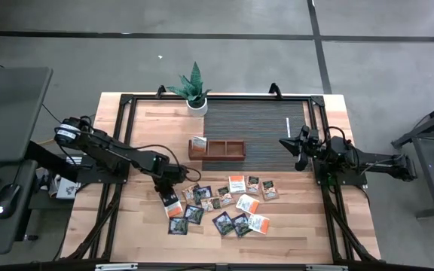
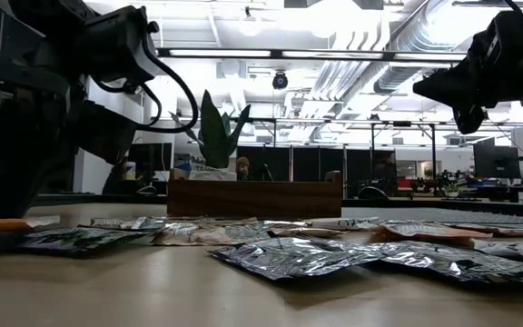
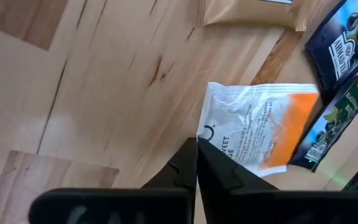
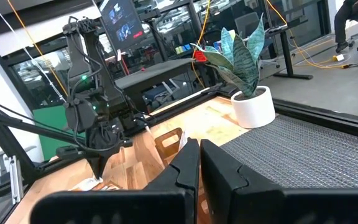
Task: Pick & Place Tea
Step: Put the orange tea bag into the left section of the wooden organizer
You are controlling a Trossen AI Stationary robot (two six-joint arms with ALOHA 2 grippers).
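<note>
Several tea sachets (image 1: 228,205), white-and-orange and dark green, lie flat on the wooden table in front of the brown wooden tray (image 1: 217,149). At the left end of the spread my left gripper (image 3: 197,142) points steeply down, shut at one white-and-orange sachet (image 3: 260,127), which lies flat on the wood. At the table's right side my right gripper (image 4: 199,149) hangs level, shut on nothing, clear of the table. My left gripper comes slanting down from above, and its shut fingertips (image 3: 188,155) meet at the white corner (image 3: 209,134) of the white-and-orange sachet. The fingers themselves cover the place of contact. The sachet lies flat on the table.
A potted plant (image 1: 193,90) stands at the far edge. A dark ribbed mat (image 1: 262,124) covers the far right part of the table, and the tray sits at its left edge. Bare wood (image 1: 292,233) lies near the front edge.
</note>
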